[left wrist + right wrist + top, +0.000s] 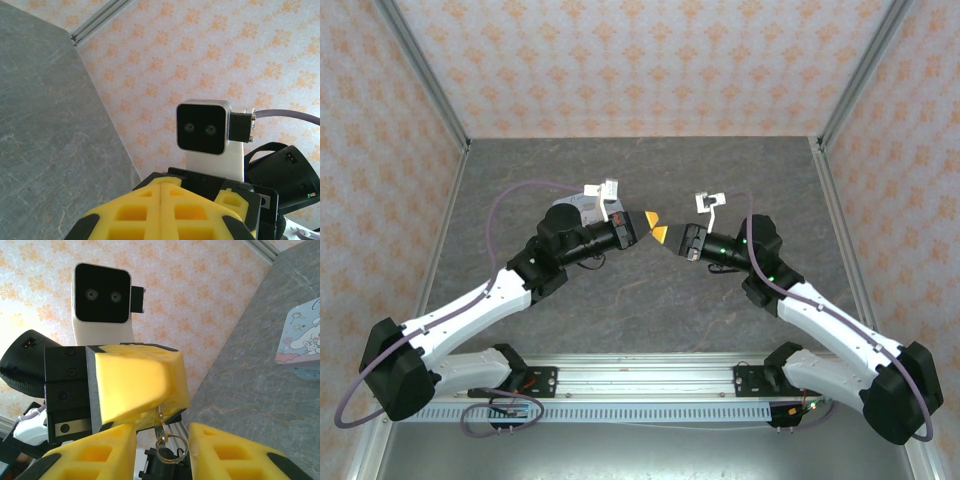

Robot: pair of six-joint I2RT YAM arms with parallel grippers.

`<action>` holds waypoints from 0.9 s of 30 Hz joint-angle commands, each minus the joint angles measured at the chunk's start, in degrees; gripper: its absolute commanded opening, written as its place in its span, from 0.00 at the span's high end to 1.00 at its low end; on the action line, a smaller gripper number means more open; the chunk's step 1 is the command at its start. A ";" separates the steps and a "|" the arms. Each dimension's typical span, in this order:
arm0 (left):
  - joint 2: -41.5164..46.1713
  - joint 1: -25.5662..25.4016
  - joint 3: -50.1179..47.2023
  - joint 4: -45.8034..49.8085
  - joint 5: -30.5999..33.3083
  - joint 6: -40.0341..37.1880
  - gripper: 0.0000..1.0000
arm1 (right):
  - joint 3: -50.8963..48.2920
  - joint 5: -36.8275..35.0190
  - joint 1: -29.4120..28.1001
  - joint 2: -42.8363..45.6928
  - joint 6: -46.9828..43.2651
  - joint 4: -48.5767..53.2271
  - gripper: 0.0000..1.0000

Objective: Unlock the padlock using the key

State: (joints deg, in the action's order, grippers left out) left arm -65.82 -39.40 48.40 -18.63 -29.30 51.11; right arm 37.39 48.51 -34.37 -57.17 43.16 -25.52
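Well, small silvery key ring (161, 433)

**Arm bodies: yellow, black, white**

Left end effector (649, 217) and right end effector (660, 235): yellow waffle-grid fingers (135, 215) on black housings. Above each sits a black-faced wrist camera (202, 127) on a white bracket. Behind them: black joints, white link shells (460, 315), purple-grey cables (525, 189). Green LEDs (748, 243) behind the right one.

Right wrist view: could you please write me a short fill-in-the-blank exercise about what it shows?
1. A metal ring dangles from the left gripper, whose yellow fingers are ____.
2. The right gripper has its own fingers standing ____, one on each side of the ring.
3. The cartoon-printed tin sits on the ____ table.
Missing words: shut; apart; grey.
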 commanded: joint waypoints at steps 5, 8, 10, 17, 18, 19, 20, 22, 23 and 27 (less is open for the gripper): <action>-0.40 -0.42 1.79 -2.19 1.35 0.73 1.00 | -0.08 1.50 -0.62 -0.71 0.36 -3.40 0.71; -0.54 -0.42 1.87 -1.96 1.69 0.75 1.00 | -0.02 1.50 -0.65 -0.84 0.45 -3.47 0.73; -0.53 -0.37 1.83 -1.76 1.88 0.80 1.00 | -0.13 1.50 -0.65 -0.87 0.48 -3.41 0.75; -0.38 -0.42 1.53 -1.58 2.60 0.83 1.00 | -0.12 1.15 -0.61 -0.58 0.27 -2.85 0.86; -0.36 -0.42 1.52 -1.53 2.74 0.92 1.00 | -0.12 0.98 -0.61 -0.45 0.14 -2.71 0.87; -0.32 -0.42 1.56 -1.62 2.76 0.83 1.00 | -0.21 0.70 -0.62 -0.32 0.08 -2.47 0.88; -0.25 -0.42 1.53 -1.67 2.76 0.88 1.00 | -0.20 0.39 -0.61 -0.16 -0.05 -2.27 0.90; -0.34 -0.41 1.58 -1.76 2.50 0.74 1.00 | -0.30 0.01 -0.61 0.04 -0.07 -2.16 0.92; -0.36 -0.37 1.52 -1.76 2.47 0.79 1.00 | -0.14 -0.23 -0.61 0.15 -0.07 -1.99 0.94; -0.14 -0.43 1.74 -1.09 2.23 0.31 0.99 | 0.47 -1.10 -0.67 0.52 -0.88 -0.02 1.00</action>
State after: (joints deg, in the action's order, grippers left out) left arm -66.15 -39.40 48.40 -18.63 -27.66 51.51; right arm 37.39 47.94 -34.72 -58.00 43.48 -25.21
